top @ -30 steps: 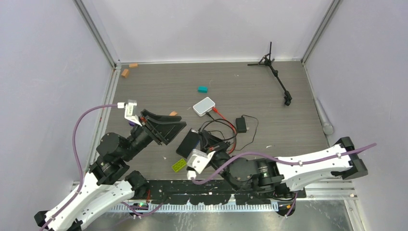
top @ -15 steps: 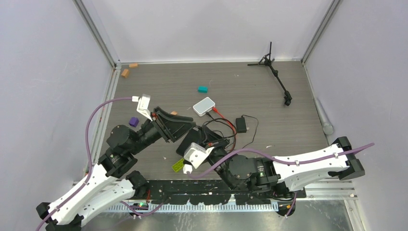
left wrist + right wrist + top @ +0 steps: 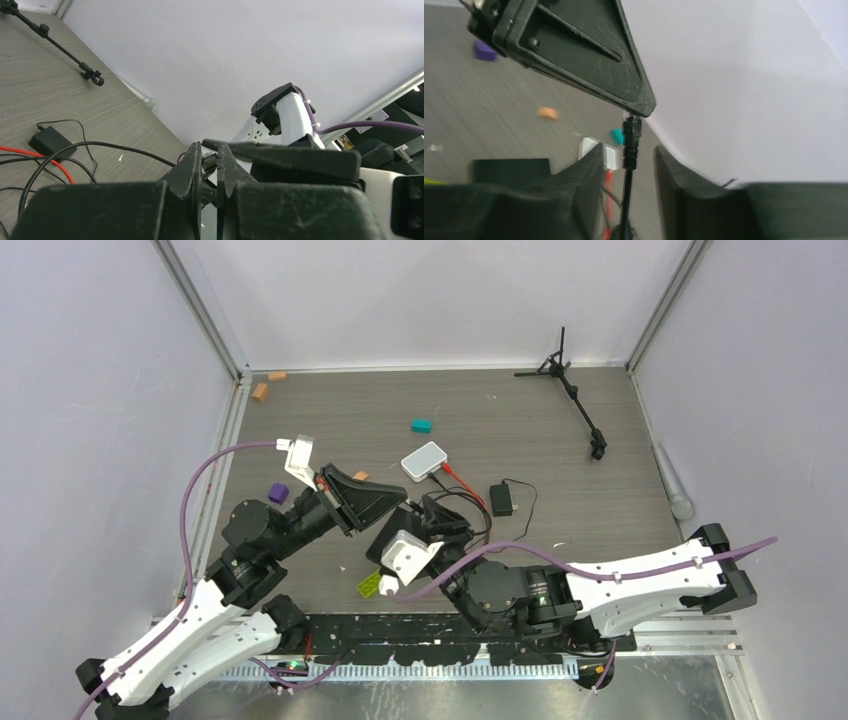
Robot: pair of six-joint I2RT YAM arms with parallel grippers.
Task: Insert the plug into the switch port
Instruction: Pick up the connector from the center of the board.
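A small clear-tipped plug (image 3: 209, 162) with a black boot (image 3: 631, 127) is pinched between the fingers of my left gripper (image 3: 210, 150), which is shut on it high above the table's middle (image 3: 405, 502). A dark cable hangs from the plug. My right gripper (image 3: 628, 149) stands open just below it, its fingers on either side of the cable and apart from it (image 3: 440, 515). The white switch (image 3: 424, 460) lies flat beyond both grippers, with a red-orange cable (image 3: 458, 478) running from its right side. Its ports are not visible.
A black power brick (image 3: 501, 500) with thin black wire lies right of the grippers. A flat black slab (image 3: 388, 538) and a lime brick (image 3: 372, 583) lie under them. A teal block (image 3: 421, 425), purple block (image 3: 277, 494), orange blocks (image 3: 262, 391) and a black tripod (image 3: 575, 395) lie around.
My left gripper swung right to the plug and shut on it. My right gripper, shut before, has opened off the cable.
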